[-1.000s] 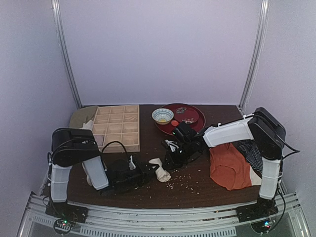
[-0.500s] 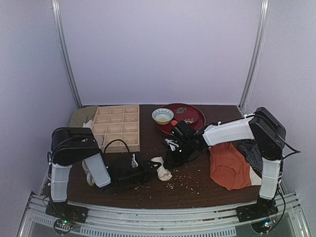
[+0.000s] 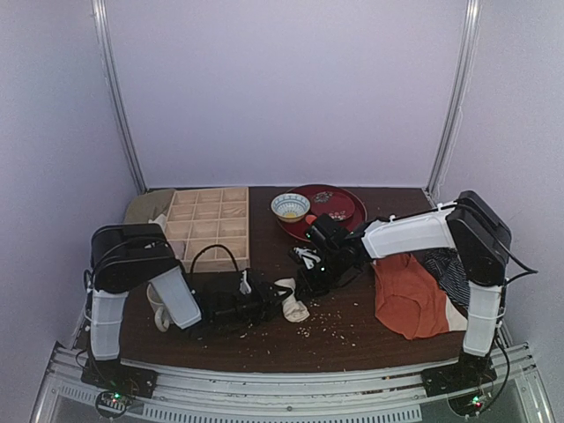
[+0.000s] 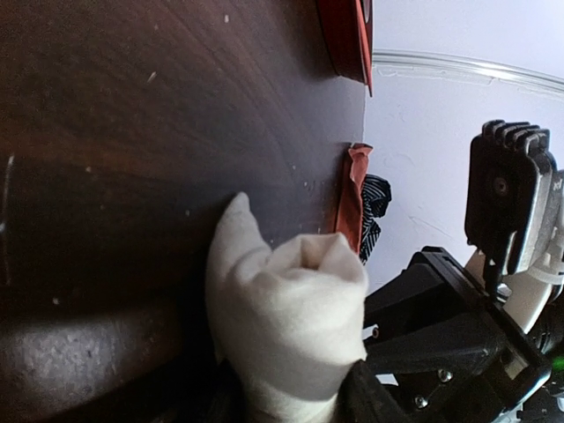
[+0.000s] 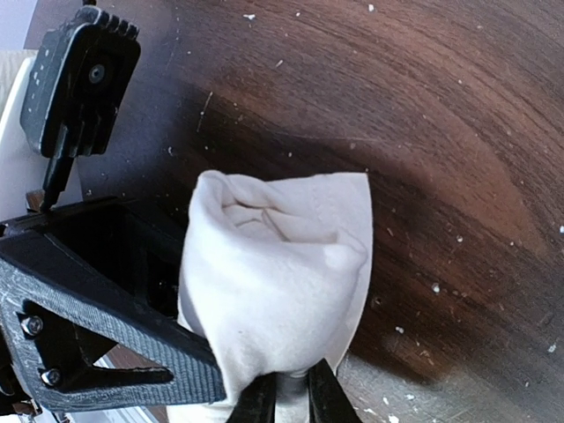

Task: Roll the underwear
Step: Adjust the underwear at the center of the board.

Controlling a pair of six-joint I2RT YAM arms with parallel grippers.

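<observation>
The underwear (image 3: 290,300) is a cream fabric bundle, rolled up into a short thick roll, on the dark table just left of centre. My left gripper (image 3: 268,302) reaches in from the left and is shut on the roll's near end; in the left wrist view the underwear (image 4: 286,322) fills the space ahead of the gripper (image 4: 291,407). My right gripper (image 3: 305,281) comes in from the right. In the right wrist view its fingers (image 5: 262,401) pinch the cream underwear (image 5: 273,291) at the bottom edge, right gripper (image 5: 291,401) shut on it.
A wooden compartment tray (image 3: 209,227) stands at the back left, with a beige cloth (image 3: 144,208) beside it. A bowl (image 3: 290,206) and a red plate (image 3: 345,213) sit at the back. An orange-red garment (image 3: 407,298) and dark striped cloth (image 3: 448,271) lie right. A white mug (image 3: 159,310) stands left. Crumbs (image 3: 326,319) dot the table.
My left arm has slid to the right, closer to the roll. The roll has shifted slightly right with it. The right arm has barely moved.
</observation>
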